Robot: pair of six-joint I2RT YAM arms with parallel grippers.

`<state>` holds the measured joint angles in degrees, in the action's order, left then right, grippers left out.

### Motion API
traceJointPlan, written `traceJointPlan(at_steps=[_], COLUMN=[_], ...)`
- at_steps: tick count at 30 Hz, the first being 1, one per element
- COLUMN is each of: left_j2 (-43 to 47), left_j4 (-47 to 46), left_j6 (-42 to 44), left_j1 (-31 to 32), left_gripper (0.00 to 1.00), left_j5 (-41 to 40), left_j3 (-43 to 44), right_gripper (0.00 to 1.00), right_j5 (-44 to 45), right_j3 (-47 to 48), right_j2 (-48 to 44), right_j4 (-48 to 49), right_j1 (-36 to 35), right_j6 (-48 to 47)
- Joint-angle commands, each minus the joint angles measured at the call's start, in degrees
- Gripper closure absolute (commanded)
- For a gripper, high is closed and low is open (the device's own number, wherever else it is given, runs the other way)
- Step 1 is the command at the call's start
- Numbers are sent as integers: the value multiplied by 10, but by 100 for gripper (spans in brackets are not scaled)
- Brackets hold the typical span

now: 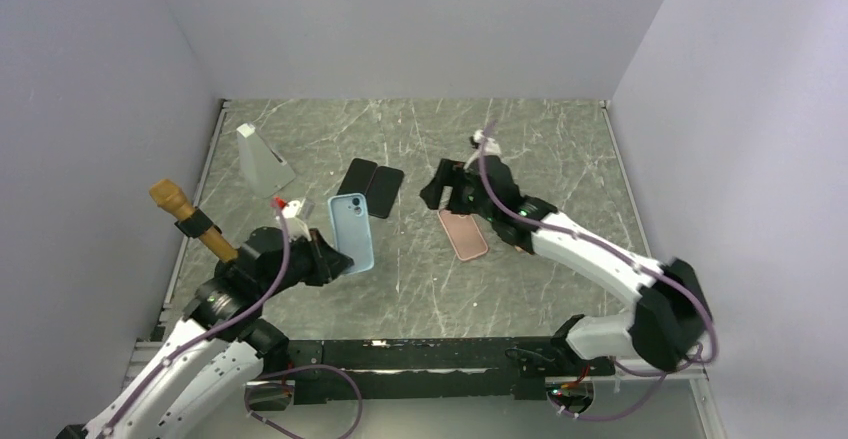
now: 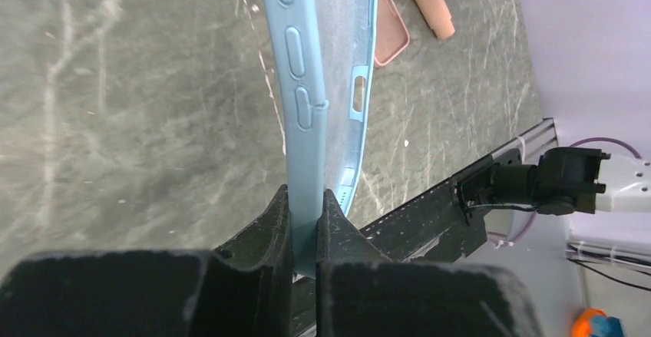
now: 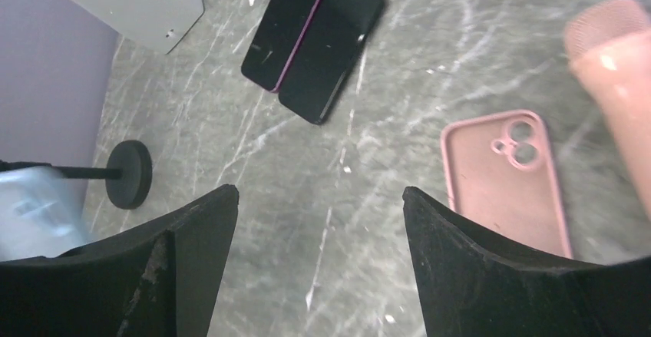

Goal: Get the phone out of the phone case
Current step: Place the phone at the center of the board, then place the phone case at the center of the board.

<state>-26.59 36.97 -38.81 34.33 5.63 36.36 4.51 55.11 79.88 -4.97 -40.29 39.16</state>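
Observation:
My left gripper point(image 1: 335, 259) is shut on the lower edge of a light blue phone case point(image 1: 351, 233) and holds it tilted up above the table. In the left wrist view the jaws point(image 2: 307, 206) pinch the case's side wall point(image 2: 307, 107); its hollow inner face shows, with no phone visible in it. Two dark phones point(image 1: 371, 188) lie side by side, screens up, at mid-table; they also show in the right wrist view point(image 3: 311, 41). My right gripper point(image 1: 440, 187) is open and empty above the table point(image 3: 321, 195), between the phones and a pink case point(image 3: 503, 176).
The pink case point(image 1: 463, 234) lies flat, camera cutout up. A white wedge stand point(image 1: 262, 159) stands at the back left. A wooden-handled tool point(image 1: 185, 214) sits left of my left arm. A pink microphone lies at the right edge of the right wrist view. A black round-foot stand point(image 3: 127, 172) is nearby.

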Motion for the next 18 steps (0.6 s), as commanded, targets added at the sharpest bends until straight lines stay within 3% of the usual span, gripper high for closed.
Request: traceJointPlan(at_steps=[1, 8, 18], left_j2=[-43, -194, -493], left_j4=[-181, -469, -723], left_j6=[-87, -253, -408], left_j1=[0, 10, 80], left_gripper=[100, 100, 100], left_j5=[77, 146, 123], left_j3=[-75, -179, -155], right_gripper=[18, 16, 14], right_j5=[71, 112, 126], right_j3=[-83, -151, -161], right_j2=[-122, -289, -395], right_j4=[-60, -117, -150], right_j1=[6, 13, 17], right_j6=[-37, -29, -22])
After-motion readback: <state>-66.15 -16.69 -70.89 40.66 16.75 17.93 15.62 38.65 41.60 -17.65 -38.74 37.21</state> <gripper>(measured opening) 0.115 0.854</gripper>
